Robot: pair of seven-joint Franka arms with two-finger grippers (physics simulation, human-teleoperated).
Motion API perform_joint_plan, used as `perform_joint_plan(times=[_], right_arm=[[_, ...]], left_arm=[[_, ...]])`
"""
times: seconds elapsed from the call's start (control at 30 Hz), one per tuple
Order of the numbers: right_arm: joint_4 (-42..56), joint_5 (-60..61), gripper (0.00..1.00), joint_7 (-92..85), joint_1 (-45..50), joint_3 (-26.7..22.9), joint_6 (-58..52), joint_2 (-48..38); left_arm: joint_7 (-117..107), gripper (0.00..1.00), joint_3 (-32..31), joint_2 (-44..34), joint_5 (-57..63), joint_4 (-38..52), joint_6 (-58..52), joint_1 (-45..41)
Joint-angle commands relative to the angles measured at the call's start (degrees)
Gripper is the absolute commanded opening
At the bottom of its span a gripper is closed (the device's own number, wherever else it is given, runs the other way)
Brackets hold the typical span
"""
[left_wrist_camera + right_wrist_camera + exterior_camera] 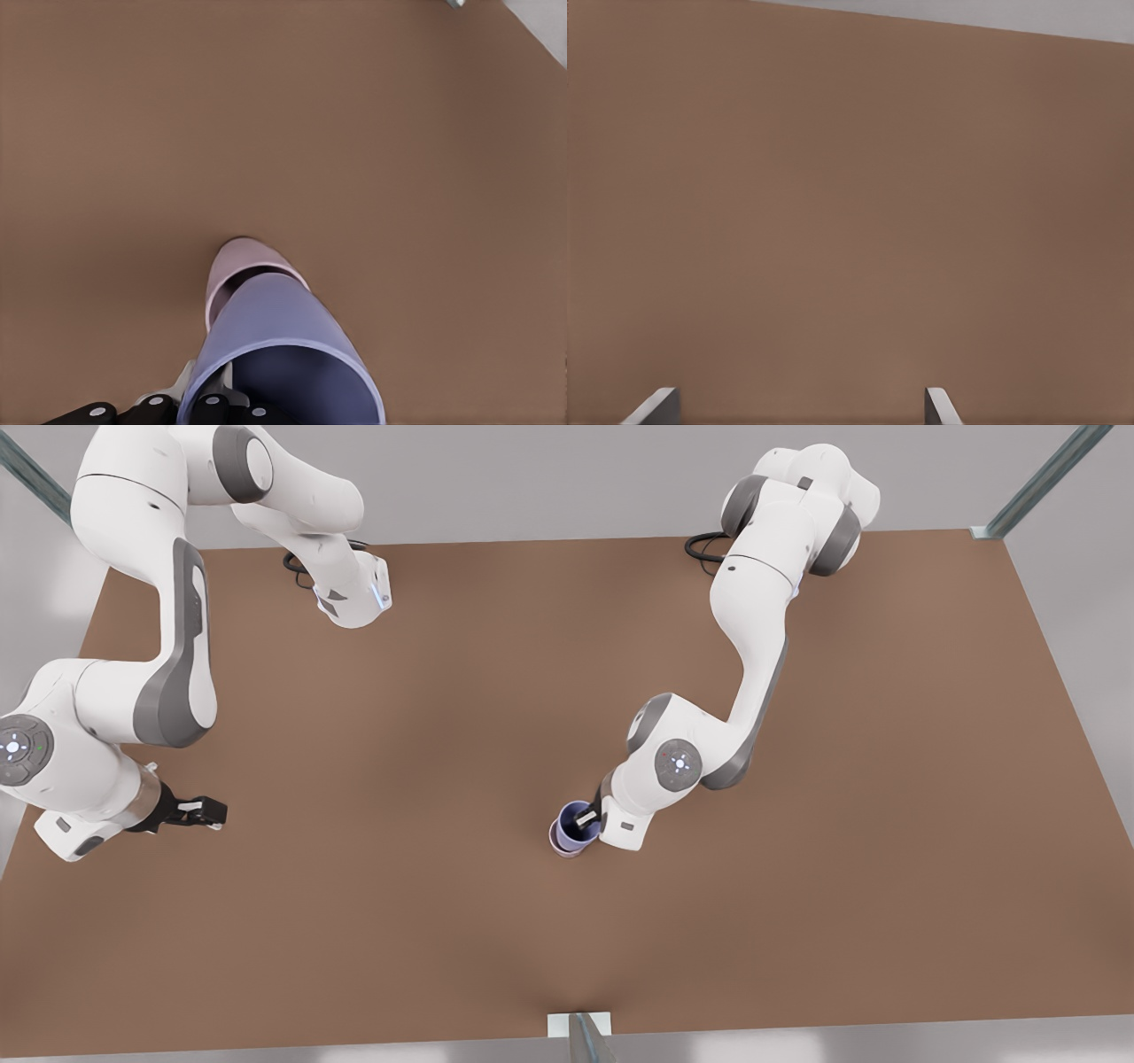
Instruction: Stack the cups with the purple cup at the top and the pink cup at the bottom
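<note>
The left gripper (585, 820), on the arm at the front view's right, has its fingers (213, 409) clamped on the rim wall of the purple cup (571, 818), one finger inside the cup and one outside, as the left wrist view shows. The purple cup is held just above the mouth of the pink cup (563, 847), whose pale rim (232, 266) peeks out beneath it; the pair is near the middle of the brown tabletop (399, 921), toward the camera side. The purple cup looks slightly off-centre against the pink rim. The right gripper (202, 811), at the front view's left, waits well apart from the cups over bare tabletop, its fingers (656, 407) apart and holding nothing. The stacking looks nearly done; what remains, I judge, is centring the purple cup and lowering it into the pink one, then letting go and lifting clear. The risks lie there: if the purple cup is not fully nested or is tilted, releasing could leave it cocked or let it tip out. The inner finger could catch the wall on withdrawal, dragging the purple cup up or toppling both light cups. Any sideways drift before opening could slide the pink cup.
</note>
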Motion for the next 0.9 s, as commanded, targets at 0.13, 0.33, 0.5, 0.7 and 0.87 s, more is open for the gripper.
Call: perform_joint_plan(times=[0.13,0.33,0.5,0.7,0.87], right_arm=[[0.1,0.0,1.00,0.0,0.0,0.0,0.0,0.3],[0.2,0.1,1.00,0.0,0.1,0.0,0.0,0.2],[0.2,0.1,1.00,0.0,-0.1,0.0,0.0,0.2],[0.1,0.0,1.00,-0.1,-0.1,0.0,0.0,0.3],[0.1,0.0,1.00,-0.1,-0.1,0.0,0.0,0.3]], left_arm=[[0.2,0.21,0.0,0.0,-2.5,-1.0,0.1,0.0],[0.2,0.21,0.0,0.4,-2.5,-1.3,0.3,-0.2],[0.1,0.46,0.0,0.4,-2.6,-1.3,0.9,-0.3],[0.0,0.50,0.0,0.4,-2.5,-1.3,0.9,-0.4],[0.3,1.00,0.0,0.2,-2.5,-1.3,0.4,-0.3]])
